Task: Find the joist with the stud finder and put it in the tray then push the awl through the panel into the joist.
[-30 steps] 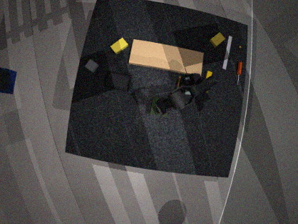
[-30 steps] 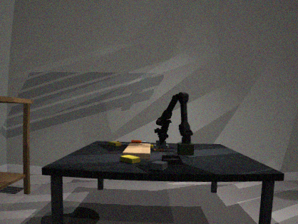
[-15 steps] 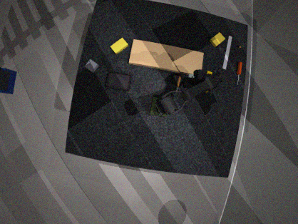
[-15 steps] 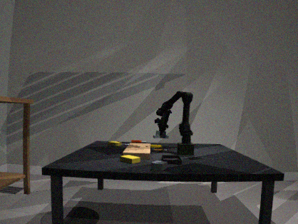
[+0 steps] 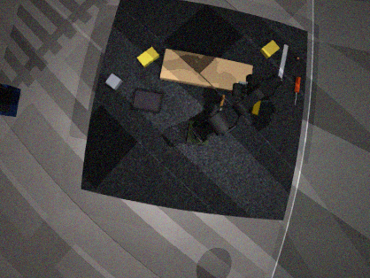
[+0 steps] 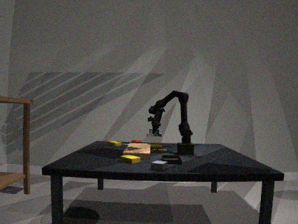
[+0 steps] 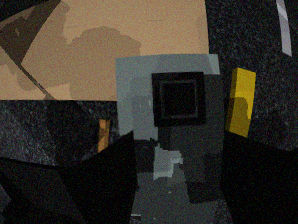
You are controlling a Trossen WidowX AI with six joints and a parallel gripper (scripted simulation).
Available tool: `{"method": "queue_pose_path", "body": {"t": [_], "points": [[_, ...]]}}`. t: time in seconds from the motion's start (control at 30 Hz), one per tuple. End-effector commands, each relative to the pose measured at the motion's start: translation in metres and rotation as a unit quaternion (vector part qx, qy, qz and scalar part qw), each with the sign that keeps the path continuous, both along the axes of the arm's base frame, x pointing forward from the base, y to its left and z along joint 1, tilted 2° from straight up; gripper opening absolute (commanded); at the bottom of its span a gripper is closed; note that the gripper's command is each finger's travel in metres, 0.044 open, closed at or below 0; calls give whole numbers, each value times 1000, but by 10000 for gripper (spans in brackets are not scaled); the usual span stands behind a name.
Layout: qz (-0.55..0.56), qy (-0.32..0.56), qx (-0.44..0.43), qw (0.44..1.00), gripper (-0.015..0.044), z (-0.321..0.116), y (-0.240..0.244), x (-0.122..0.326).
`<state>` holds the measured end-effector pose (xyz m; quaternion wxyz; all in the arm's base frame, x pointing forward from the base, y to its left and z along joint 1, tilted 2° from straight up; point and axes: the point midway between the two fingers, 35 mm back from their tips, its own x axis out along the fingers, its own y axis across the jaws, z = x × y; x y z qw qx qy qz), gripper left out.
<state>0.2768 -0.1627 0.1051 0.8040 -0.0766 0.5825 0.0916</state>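
My gripper is shut on the grey stud finder, whose black square faces the wrist camera. It is held in the air, clear of the table; in the wrist view its front overlaps the near right corner of the pale wooden floor panel. An orange-brown handled tool, apparently the awl, lies on the table just beside the panel's near edge. The dark tray looks empty. The joist is hidden, and no hole is visible in the panel.
Yellow blocks lie beyond the panel's ends. Another yellow piece lies right of the stud finder. A red-handled tool and a whitish strip are at the right. A grey block is near the tray.
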Motion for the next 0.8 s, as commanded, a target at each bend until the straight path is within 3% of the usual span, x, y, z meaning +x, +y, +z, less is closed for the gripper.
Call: {"method": "queue_pose_path", "body": {"t": [0.0,0.5,0.77], "points": [[-10,-2,-2,1000,0,6,1,22],[-45,-10,1,999,0,14,20,100],[-47,-10,2,999,0,9,21,104]]}}
